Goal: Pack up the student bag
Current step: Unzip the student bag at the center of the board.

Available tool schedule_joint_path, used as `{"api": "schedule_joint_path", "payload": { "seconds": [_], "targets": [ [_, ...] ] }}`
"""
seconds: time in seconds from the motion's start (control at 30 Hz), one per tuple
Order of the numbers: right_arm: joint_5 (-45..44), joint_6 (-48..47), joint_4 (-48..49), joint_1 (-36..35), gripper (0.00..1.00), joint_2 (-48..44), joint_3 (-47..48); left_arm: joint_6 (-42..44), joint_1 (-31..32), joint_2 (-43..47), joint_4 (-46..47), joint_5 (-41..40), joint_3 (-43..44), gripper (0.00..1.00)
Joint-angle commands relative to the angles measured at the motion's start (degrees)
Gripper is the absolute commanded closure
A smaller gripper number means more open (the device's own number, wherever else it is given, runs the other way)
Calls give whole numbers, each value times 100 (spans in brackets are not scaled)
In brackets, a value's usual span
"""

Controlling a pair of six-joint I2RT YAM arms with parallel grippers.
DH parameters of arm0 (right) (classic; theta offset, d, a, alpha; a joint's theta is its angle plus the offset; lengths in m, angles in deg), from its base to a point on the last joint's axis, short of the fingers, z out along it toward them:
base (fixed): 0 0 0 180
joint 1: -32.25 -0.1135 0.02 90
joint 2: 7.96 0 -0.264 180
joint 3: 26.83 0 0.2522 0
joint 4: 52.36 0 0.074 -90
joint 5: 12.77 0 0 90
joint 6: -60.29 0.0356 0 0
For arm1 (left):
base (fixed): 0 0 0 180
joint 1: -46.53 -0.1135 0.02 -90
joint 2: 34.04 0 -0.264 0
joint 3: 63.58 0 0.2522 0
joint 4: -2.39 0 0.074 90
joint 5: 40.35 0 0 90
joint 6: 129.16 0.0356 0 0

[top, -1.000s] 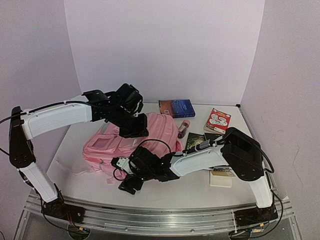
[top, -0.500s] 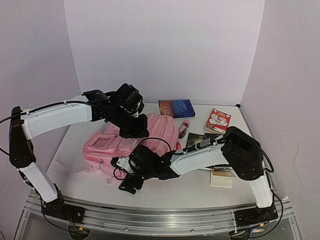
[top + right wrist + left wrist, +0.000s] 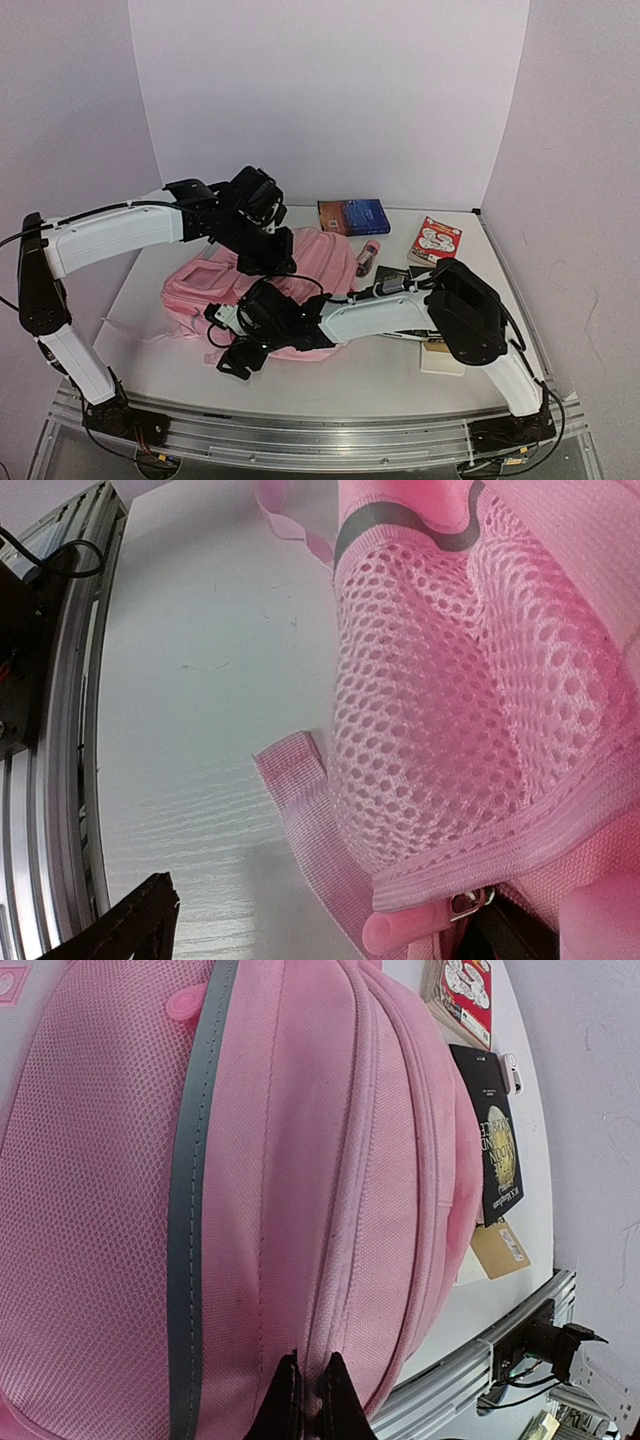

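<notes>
The student bag [image 3: 322, 262] is a big pink backpack lying in the middle of the table. My left gripper [image 3: 263, 262] comes down on its upper side, shut on a zip seam of the student bag [image 3: 300, 1160], and only the fingertips of that gripper [image 3: 308, 1400] show. My right gripper [image 3: 238, 348] is open at the bag's near left corner. In the right wrist view, the right gripper [image 3: 325, 905] straddles a pink strap [image 3: 300, 800] and the mesh side pocket [image 3: 450, 710], and a metal zip pull [image 3: 468, 904] shows by one finger.
A blue book [image 3: 353, 215] lies at the back. A red and white book [image 3: 435, 242], a dark book [image 3: 392, 282] and a small reddish bottle [image 3: 368, 257] lie right of the bag. A tan pad [image 3: 442, 358] sits near the right arm's base. The metal rail [image 3: 320, 435] runs along the near edge.
My right gripper has slid left along the bag's near side toward its left corner. The bag's near edge has shifted a little left. The left gripper has kept its hold.
</notes>
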Motion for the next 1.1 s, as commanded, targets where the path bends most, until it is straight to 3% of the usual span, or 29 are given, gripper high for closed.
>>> {"api": "schedule_joint_path", "payload": {
  "seconds": [0.0, 0.27, 0.47, 0.77, 0.87, 1.07],
  "targets": [
    [180, 26, 48, 27, 10, 136, 243, 53, 147, 294, 744, 471, 479, 100],
    [283, -157, 354, 22, 10, -938, -1287, 52, 139, 787, 409, -276, 358, 100],
    [89, 84, 314, 22, 9, -2511, -2652, -178, 101, 910, 150, -1124, -156, 100],
    [-1772, 1114, -941, 141, 2, -4906, -4202, -963, -34, 427, -626, -2742, -854, 100],
    [-2192, 1582, -1224, 383, 2, -5449, -4519, -1089, -51, 349, -698, -2945, -982, 100],
    [-2203, 2470, -1932, 1658, 2, -6041, -4888, -1237, -55, 308, -915, -3111, -1059, 98]
  ]
}}
